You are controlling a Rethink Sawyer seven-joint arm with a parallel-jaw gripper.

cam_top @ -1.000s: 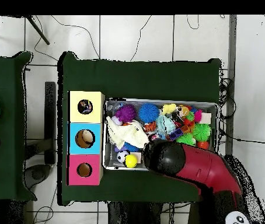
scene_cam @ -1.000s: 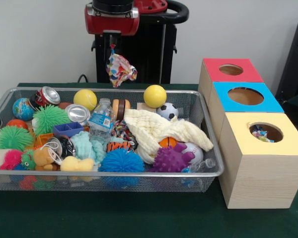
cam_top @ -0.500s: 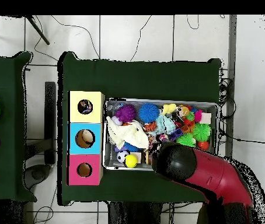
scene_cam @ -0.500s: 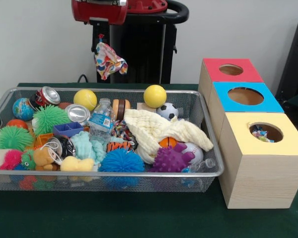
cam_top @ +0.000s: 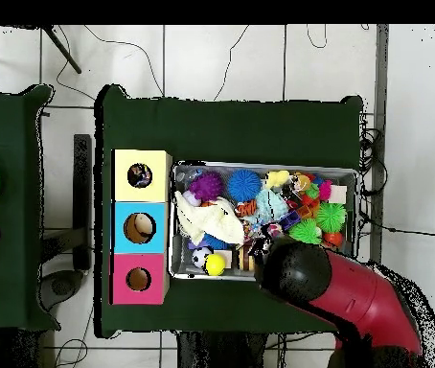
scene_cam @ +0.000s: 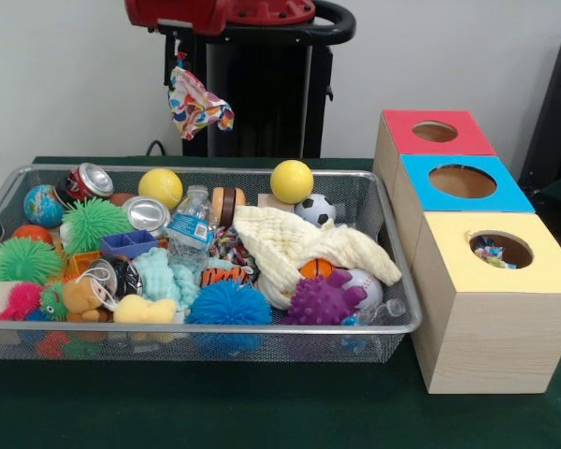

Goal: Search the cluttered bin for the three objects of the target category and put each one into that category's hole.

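Cloth (scene_cam: pixel 198 97), a patterned scrap, hangs pinched in the gripper (scene_cam: pixel 179 60) above the bin's (scene_cam: pixel 215 327) far rim. Its likely goal, the yellow box's (scene_cam: pixel 494 309) hole (scene_cam: pixel 500 250), lies well to the right and nearer, holding similar bright bits.

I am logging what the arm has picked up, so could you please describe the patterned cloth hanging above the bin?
The patterned cloth is a small crumpled piece of soft fabric, white with red, yellow and blue patches. It hangs bunched from the hand, pinched at its top, well above the wire bin and touching nothing else.
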